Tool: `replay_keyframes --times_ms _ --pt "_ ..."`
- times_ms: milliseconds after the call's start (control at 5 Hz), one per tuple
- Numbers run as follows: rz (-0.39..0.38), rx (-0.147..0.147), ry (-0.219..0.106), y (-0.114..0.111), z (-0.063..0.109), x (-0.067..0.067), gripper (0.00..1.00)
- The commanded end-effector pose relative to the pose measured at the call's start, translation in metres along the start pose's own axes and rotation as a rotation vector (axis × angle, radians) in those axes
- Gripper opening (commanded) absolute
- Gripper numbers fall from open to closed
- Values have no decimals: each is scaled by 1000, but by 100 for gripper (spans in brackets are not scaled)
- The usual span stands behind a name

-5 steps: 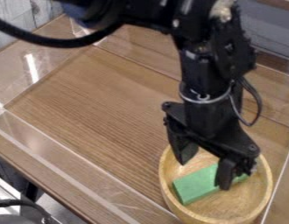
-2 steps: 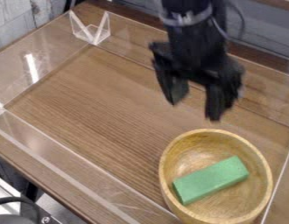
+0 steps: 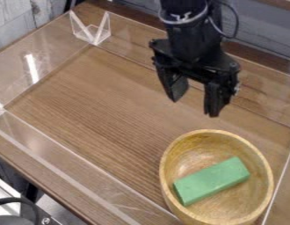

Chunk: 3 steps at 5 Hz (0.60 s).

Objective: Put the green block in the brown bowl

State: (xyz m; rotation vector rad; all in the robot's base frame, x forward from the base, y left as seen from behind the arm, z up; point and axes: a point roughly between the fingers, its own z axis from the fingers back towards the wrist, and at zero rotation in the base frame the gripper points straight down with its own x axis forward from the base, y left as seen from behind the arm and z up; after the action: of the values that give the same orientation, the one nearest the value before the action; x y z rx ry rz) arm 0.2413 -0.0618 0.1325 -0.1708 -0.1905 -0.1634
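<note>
- the green block (image 3: 212, 184) lies flat inside the brown bowl (image 3: 173, 162), resting on the bowl's floor at a slant, one end toward the bowl's near-left wall and the other toward its right side.
- the block is plain matte green and elongated; its length covers most of the bowl's width.
- the brown bowl is round, shallow and of light tan wood with a thick rim; it sits at the near right corner of the tabletop (image 3: 89, 97), its right side running close to the picture's edge.
- the pincer (image 3: 197, 95) hangs above the tabletop, up and to the left of the bowl in the view, clear of both the bowl and the block.
- the pincer's two dark fingers (image 3: 177, 86) point downward and stand wide apart, with bare wood grain showing between them; nothing is held.
- the black arm (image 3: 189, 22) that carries the pincer rises out of the top edge of the view, with cables looped along its side.
- the tabletop is dark brown wood with long grain lines running toward the near right corner.
- a clear plastic wall (image 3: 42, 53) borders the tabletop along its left and near edges, catching pale reflections.
- a small clear bracket (image 3: 91, 28), shaped like a shallow v, stands at the far left corner of the tabletop, well apart from the bowl.
</note>
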Motion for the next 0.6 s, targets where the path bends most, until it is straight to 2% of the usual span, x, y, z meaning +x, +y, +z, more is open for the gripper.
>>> replay_keyframes --times_ms 0,400 --pt "-18 -7 -31 -4 -1 6 100" --pt "-36 -10 -31 -7 -18 7 100"
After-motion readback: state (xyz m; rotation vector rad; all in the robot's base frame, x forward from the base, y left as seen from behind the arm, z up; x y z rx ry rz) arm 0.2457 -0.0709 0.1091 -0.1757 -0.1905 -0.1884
